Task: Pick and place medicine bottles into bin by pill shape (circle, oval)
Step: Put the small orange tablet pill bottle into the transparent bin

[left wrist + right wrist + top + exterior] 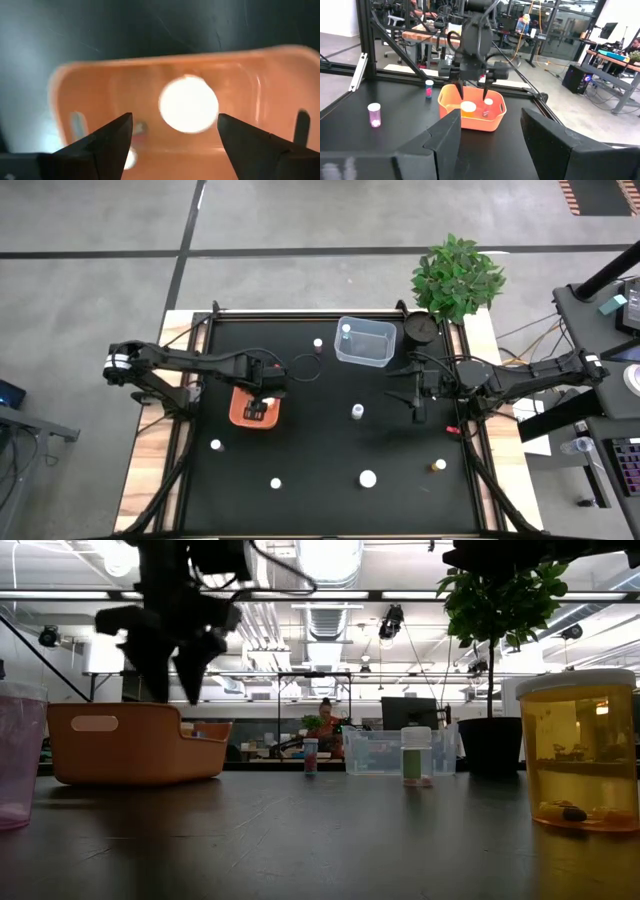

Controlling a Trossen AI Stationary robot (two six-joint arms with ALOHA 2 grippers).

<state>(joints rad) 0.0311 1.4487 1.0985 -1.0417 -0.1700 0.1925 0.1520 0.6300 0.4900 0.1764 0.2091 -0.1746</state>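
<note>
Release step: left gripper (472, 95), jaws apart, hovers over the orange plastic bin (472, 117) holding a white-capped bottle (188, 104); next, retract toward the six-o'clock bottles.

Light: bright ceiling lamps (325, 555) behind my silhouetted arms in the low view
Blur: my left wrist view soft; white bottle cap (188, 103) glaring, overexposed

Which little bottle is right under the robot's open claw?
The white-capped bottle inside the orange plastic bin, directly below the open left gripper. The other small white-capped bottles stand out on the black table.
</note>
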